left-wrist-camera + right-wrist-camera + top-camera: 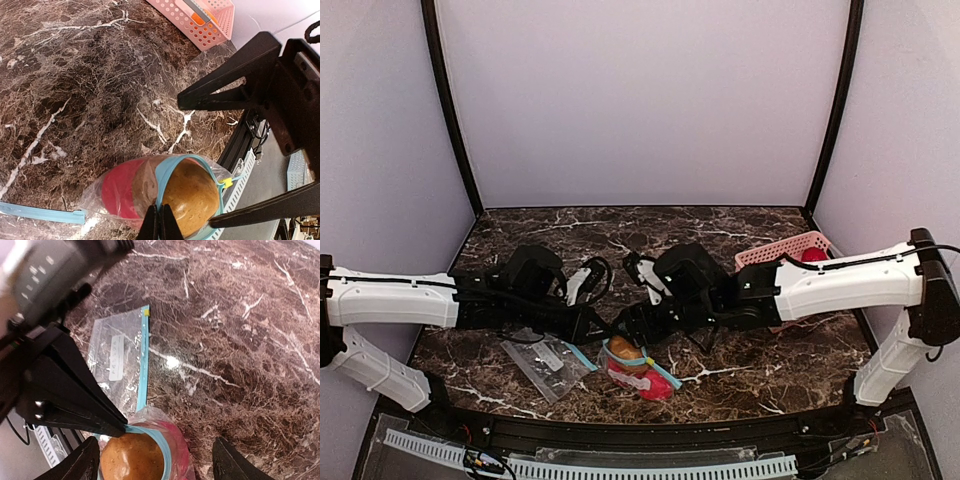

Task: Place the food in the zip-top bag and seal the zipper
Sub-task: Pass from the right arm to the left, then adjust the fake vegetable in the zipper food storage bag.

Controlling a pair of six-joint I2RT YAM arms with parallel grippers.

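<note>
a flat clear plastic bag with a white label [117, 365] lies on the dark marbled table [75, 90], just left of centre near the front edge. beside it the left hand [160, 222], fingers pressed together, pinches the teal-blue zipper strip [165, 167] at the mouth of a bulging clear zip-top bag [142, 177]. a round brown-tan piece of food [192, 197] fills the opening, with a bright red piece [120, 192] deeper inside. the right hand [155, 440] hangs over the mouth, its fingers spread wide to either side of the brown-tan piece, gripping nothing. at far right, well apart from the bags, a pink slatted plastic basket [780, 250] holds an orange piece [200, 19] and another red piece [813, 254].
</note>
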